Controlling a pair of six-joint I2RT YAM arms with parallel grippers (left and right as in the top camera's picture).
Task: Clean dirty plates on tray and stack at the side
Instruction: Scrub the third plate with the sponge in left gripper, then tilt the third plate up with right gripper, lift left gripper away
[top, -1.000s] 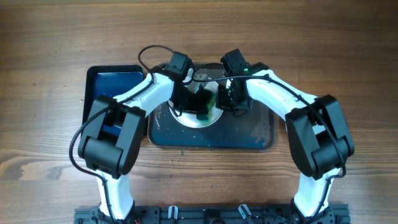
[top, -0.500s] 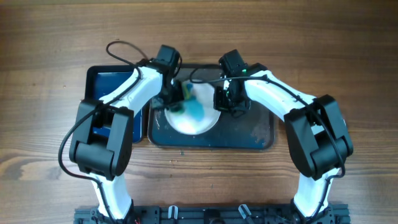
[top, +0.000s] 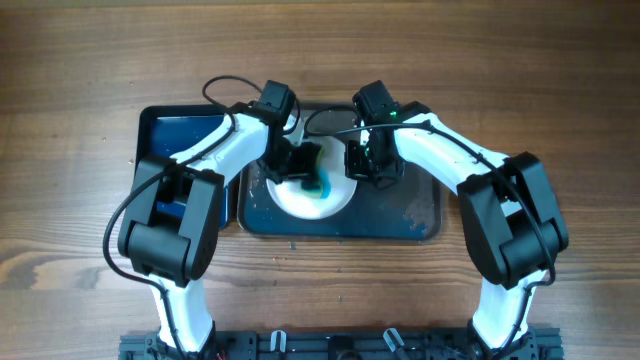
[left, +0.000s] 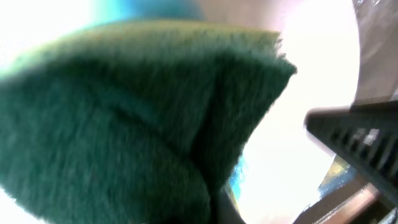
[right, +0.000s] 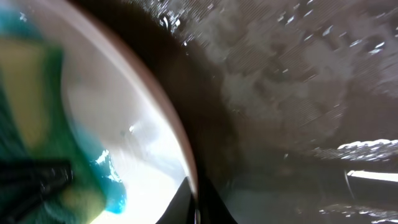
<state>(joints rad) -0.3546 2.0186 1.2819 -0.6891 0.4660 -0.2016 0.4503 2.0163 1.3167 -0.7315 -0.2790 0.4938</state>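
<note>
One white plate (top: 300, 197) with a turquoise smear lies at the left of the dark grey tray (top: 400, 215). My left gripper (top: 300, 163) is shut on a green sponge (top: 312, 168) and presses it on the plate; the sponge (left: 124, 124) fills the left wrist view over the white plate (left: 311, 74). My right gripper (top: 358, 165) is shut on the plate's right rim; in the right wrist view its fingers (right: 198, 202) pinch the rim of the plate (right: 149, 137). Another plate is partly in view under my right arm, right of the tray.
A smaller black tray with a blue bottom (top: 180, 135) stands left of the grey tray. The grey tray's wet surface (right: 298, 81) has smears at the right. Wooden table (top: 80, 60) lies all around.
My left gripper with the sponge swept left across the plate, then came back right toward its middle. The right gripper stayed on the rim.
</note>
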